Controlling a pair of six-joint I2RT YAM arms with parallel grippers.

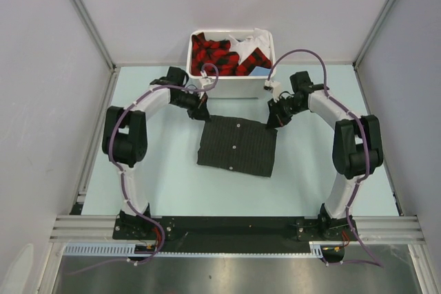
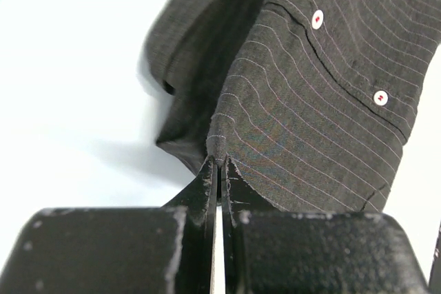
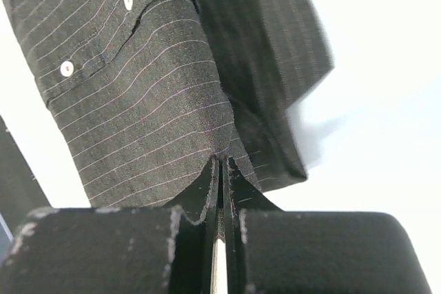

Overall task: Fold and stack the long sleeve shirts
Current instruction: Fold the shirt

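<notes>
On table (image 1: 158, 170), folded pinstriped shirt (image 1: 238, 148), long axis left-right, far corners pinched in left hand (image 1: 202, 116) and right hand (image 1: 271, 123).

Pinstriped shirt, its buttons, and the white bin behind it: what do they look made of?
Pinstriped shirt: thin woven cloth, matte charcoal, likely cotton or a blend; visible weave, soft creases. Buttons: glossy white, probably plastic. White bin: smooth rigid walls with rounded corners, likely moulded plastic.
</notes>
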